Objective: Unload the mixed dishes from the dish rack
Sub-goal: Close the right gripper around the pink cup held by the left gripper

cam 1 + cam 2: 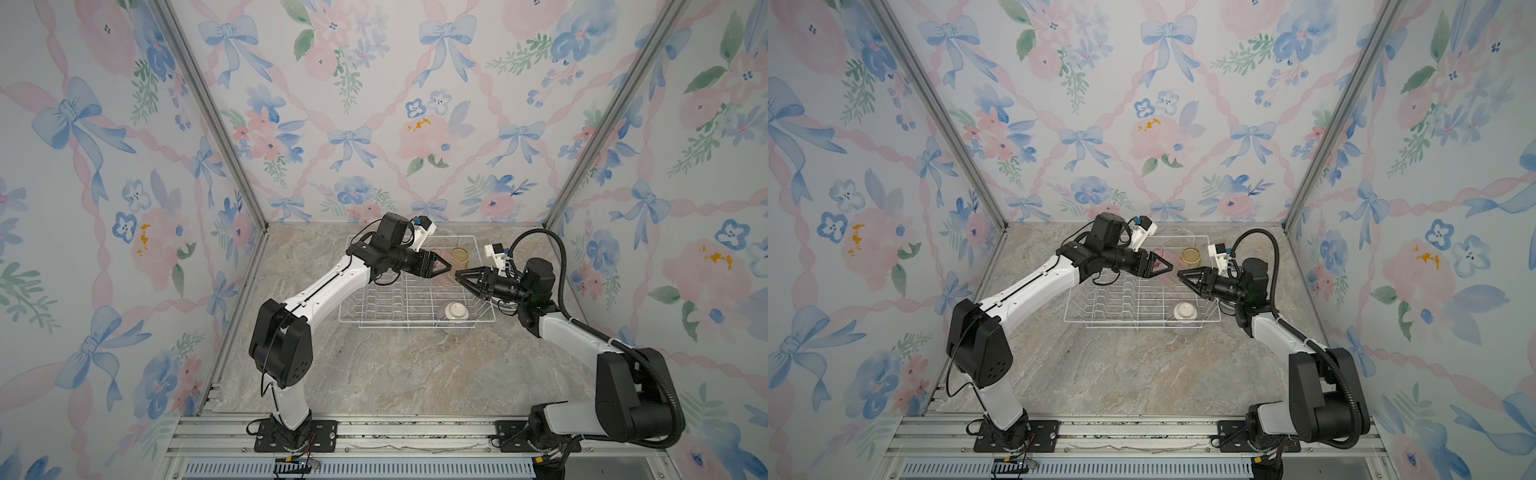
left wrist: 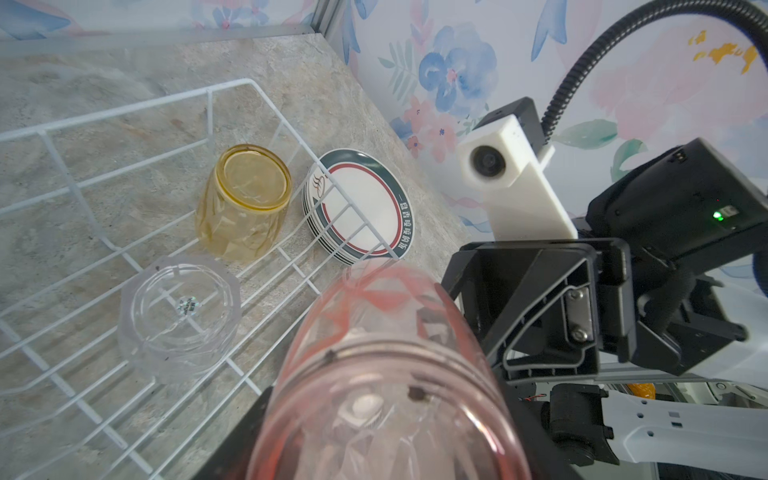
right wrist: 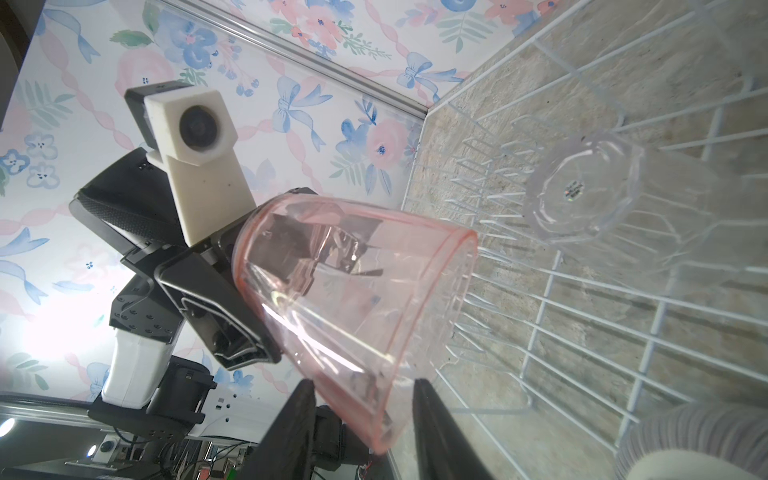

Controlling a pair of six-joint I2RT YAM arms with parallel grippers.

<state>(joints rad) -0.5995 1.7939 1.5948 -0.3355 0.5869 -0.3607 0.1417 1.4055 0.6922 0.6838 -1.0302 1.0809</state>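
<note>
In both top views a pink tumbler [image 1: 443, 272] [image 1: 1166, 277] hangs sideways over the dish rack [image 1: 374, 321] [image 1: 1100, 322]. My left gripper [image 1: 449, 266] [image 1: 1170, 268] is shut on its base end. My right gripper [image 1: 458, 274] [image 3: 363, 386] meets it from the other side, with its fingertips [image 3: 419, 390] against the rim of the pink tumbler [image 3: 353, 286]. In the rack stand an upside-down yellow tumbler [image 2: 245, 203] [image 1: 460, 255], a clear tumbler [image 2: 178, 316] [image 3: 590, 195] and an upside-down purple-striped bowl [image 1: 455, 319] [image 1: 1185, 318]. A stack of plates [image 2: 361, 208] lies on the table just outside the rack.
The rack's upright prongs [image 1: 1117, 297] fill its left half. The marble table [image 1: 395, 374] is walled on three sides by flowered panels. The plate stack sits close to the right wall, under my right arm [image 1: 536, 291].
</note>
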